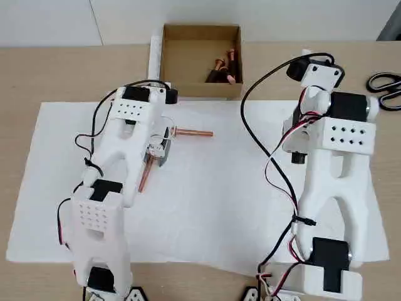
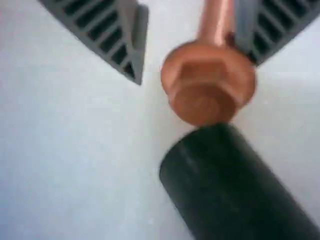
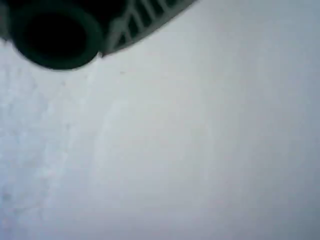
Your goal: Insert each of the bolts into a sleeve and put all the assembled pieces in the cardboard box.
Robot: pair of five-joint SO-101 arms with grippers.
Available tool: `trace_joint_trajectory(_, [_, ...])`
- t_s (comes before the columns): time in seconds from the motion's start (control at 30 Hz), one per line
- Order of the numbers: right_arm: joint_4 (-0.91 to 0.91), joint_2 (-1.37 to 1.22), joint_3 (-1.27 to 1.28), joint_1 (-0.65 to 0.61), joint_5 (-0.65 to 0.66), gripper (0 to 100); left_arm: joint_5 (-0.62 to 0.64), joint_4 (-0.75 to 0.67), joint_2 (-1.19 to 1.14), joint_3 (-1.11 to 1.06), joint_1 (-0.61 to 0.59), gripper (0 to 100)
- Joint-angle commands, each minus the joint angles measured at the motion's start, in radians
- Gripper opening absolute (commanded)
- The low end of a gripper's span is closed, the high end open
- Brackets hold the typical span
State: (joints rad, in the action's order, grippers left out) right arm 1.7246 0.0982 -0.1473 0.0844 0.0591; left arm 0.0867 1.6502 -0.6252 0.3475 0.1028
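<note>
Left gripper (image 2: pixel 194 65) gapes wide over the white cloth (image 1: pixel 213 188), with a copper bolt (image 2: pixel 207 82) against one finger and its head meeting a black sleeve (image 2: pixel 230 185). Right gripper (image 1: pixel 299 147), at frame right, grips a second sleeve (image 3: pixel 55 35). The cardboard box (image 1: pixel 185 59) sits upper centre.

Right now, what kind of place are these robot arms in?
Probably a robotics lab or workshop bench: a left arm and a right arm stand at a wooden table, with a copper bolt, a white mat, a cardboard box and scissors.
</note>
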Motion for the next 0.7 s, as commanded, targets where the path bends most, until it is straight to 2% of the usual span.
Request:
trace_joint_trajectory(0.0, [-0.001,0.048,-0.005,-0.005,-0.009,0.4,-0.006,-0.063,0.068,-0.061,-0.006,12])
trace_joint_trajectory(0.33, [-0.001,0.048,-0.005,-0.005,-0.009,0.4,0.0,-0.089,0.071,-0.094,-0.04,12])
trace_joint_trajectory(0.5, [-0.001,0.048,-0.005,-0.005,-0.009,0.4,0.002,-0.089,0.074,-0.096,-0.034,0])
trace_joint_trajectory(0.67, [-0.001,0.048,-0.005,-0.005,-0.009,0.4,0.003,-0.084,0.077,-0.096,-0.034,1])
